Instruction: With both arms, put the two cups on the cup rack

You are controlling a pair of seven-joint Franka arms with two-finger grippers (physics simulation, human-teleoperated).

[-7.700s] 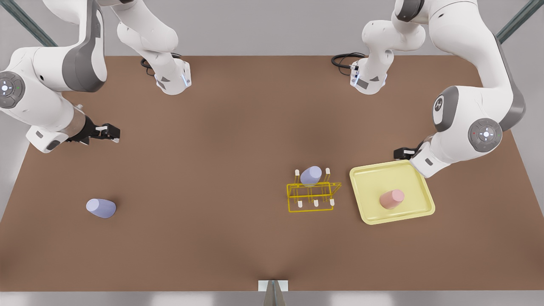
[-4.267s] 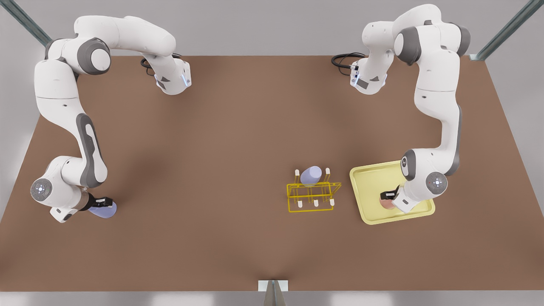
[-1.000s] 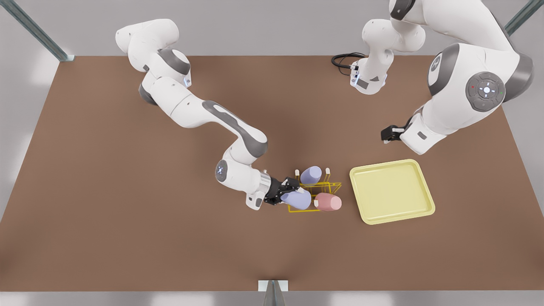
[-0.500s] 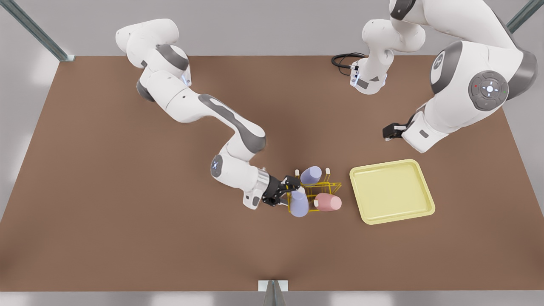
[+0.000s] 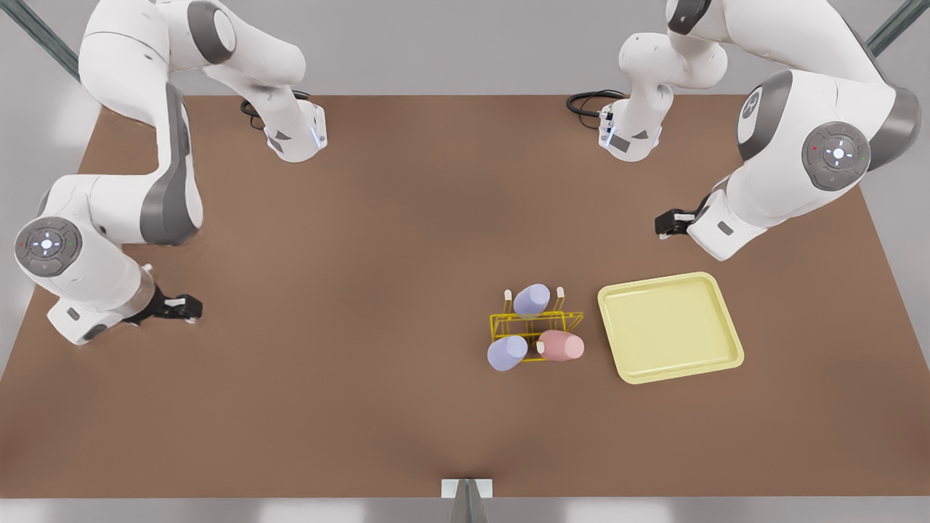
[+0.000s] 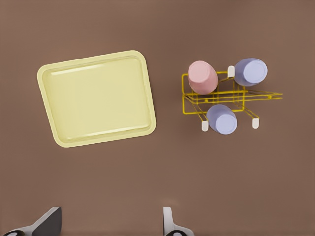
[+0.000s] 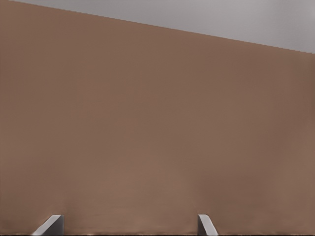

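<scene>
Sim testbench, not a real room.
I see a flat brown table point(image 5: 363, 290), blank grey surround, metal frame struts point(image 5: 886, 33) at the corners, and two arm bases point(image 5: 294, 138) bolted on with cables point(image 5: 588, 102) trailing.

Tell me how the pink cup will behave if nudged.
The pink cup probably tips or slides off easily: it sits tilted on the thin wire cup rack. Smooth, tapered sides look slippery. Left gripper and right gripper, both open, wait far off.
</scene>
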